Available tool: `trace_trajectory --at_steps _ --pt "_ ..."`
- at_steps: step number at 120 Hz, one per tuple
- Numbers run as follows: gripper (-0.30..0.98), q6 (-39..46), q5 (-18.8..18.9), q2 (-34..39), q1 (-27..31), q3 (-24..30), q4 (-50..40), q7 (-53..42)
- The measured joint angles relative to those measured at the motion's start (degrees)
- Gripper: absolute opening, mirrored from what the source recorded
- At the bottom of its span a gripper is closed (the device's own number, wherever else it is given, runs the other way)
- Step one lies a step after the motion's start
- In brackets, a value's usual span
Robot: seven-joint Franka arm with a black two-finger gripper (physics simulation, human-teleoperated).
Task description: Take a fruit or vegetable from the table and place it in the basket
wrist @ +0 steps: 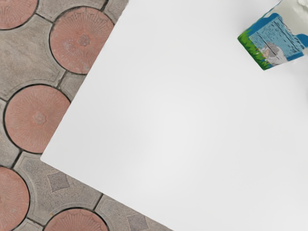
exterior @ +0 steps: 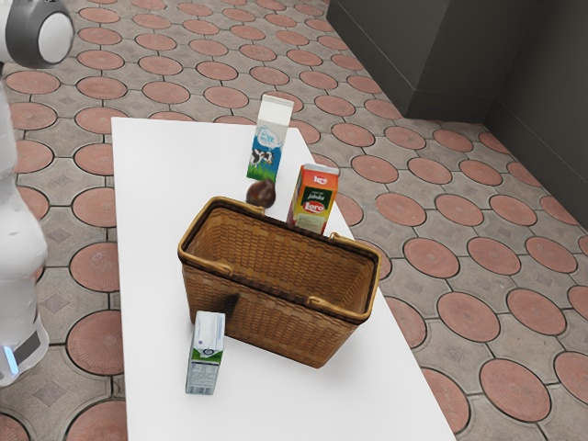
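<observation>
Dark round fruit [exterior: 261, 193] sits on the white table [exterior: 152, 276], above centre in my exterior view and outside the wicker basket [exterior: 276, 322], so I judge both the pick and the placing still to do. In the wrist view a milk carton [wrist: 279, 42] stands at upper right; whether my gripper is open or closed, I can't tell.

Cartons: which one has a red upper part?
The green-labelled carton just beyond the basket; the cow carton and small carton have whitish tops.
</observation>
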State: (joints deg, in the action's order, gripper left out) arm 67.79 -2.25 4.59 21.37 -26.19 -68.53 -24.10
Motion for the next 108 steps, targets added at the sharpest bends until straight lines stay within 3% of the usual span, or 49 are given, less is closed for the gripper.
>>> trace_trajectory --at_steps 17,24,34,49,55,59,66,75,90,108 --pt "0.67 0.07 3.42 -1.70 -11.47 6.67 2.12 -3.57" --pt "0.67 -0.90 3.25 -1.58 -11.89 8.77 2.21 -4.53" --pt "0.67 -0.32 3.12 -3.37 -7.99 12.92 2.26 -5.57" --pt "0.67 12.11 4.37 11.18 -13.76 17.91 -27.42 -5.08" --pt "0.67 16.19 5.80 14.93 -15.04 20.33 -34.82 -4.08" --pt "0.67 18.68 6.34 16.58 -13.60 21.98 -38.37 -3.45" --pt "0.67 26.28 5.43 24.18 -7.43 27.31 -52.53 -2.38" --pt "0.67 36.46 4.26 29.23 -5.00 29.76 -65.48 -0.81" --pt "0.66 50.98 3.35 29.89 -3.95 30.45 -74.08 1.48" --pt "0.66 66.25 1.66 24.58 -3.74 28.70 -75.96 3.76"
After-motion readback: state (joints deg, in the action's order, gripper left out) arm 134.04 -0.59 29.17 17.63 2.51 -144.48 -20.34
